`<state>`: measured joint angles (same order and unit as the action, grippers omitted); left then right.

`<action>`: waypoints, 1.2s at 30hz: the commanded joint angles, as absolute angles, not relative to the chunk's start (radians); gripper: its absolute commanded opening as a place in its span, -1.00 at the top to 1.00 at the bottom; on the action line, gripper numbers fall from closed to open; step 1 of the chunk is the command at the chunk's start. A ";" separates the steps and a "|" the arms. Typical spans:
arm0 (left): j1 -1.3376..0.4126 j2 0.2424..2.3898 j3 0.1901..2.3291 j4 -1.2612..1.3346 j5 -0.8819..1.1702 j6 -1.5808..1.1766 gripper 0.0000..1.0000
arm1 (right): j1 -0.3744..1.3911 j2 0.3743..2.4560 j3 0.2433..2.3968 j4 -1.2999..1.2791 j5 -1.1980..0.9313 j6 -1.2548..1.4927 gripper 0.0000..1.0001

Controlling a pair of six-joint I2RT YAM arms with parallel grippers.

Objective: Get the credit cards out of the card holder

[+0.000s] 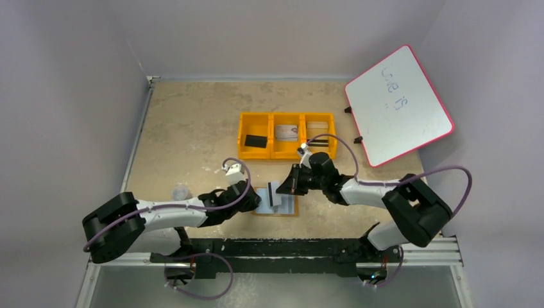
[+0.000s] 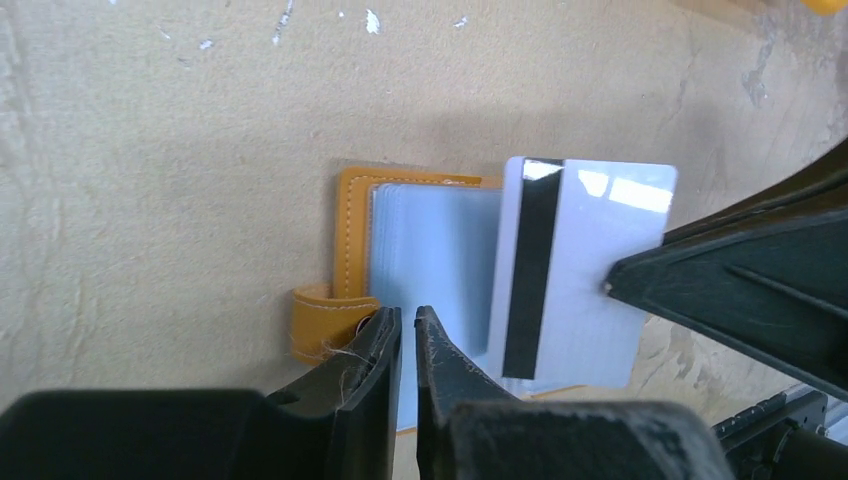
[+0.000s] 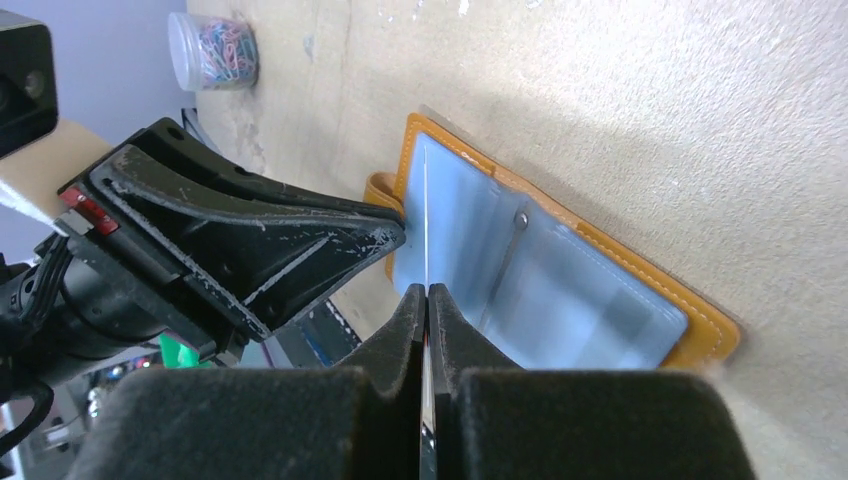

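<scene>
Card holder (image 3: 560, 270): open, flat on desk (image 2: 150, 150); left fingers (image 2: 375, 370) nearly together at its edge. Credit card (image 2: 590, 260): upright over holder, pinched by right fingers (image 3: 395, 340). Risk: thin edge-grip slips, card drops.

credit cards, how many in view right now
4: a silvery striped plastic card in the right gripper over the tan leather card holder, a beige card in the middle of the orange plastic tray, a pale card at its right, a black card at its left. More may be hidden.
</scene>
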<state>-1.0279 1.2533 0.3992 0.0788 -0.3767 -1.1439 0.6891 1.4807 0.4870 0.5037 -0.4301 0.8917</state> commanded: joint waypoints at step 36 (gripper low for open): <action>-1.029 0.583 0.317 -0.231 -0.807 -1.228 -0.30 | 0.693 1.292 0.741 0.492 0.172 -0.415 1.00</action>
<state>-1.0279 0.6373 0.2993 -0.1352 -0.7139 -1.2026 0.6899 1.2442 0.6586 0.4316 0.1497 -0.2607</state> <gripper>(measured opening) 0.648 0.007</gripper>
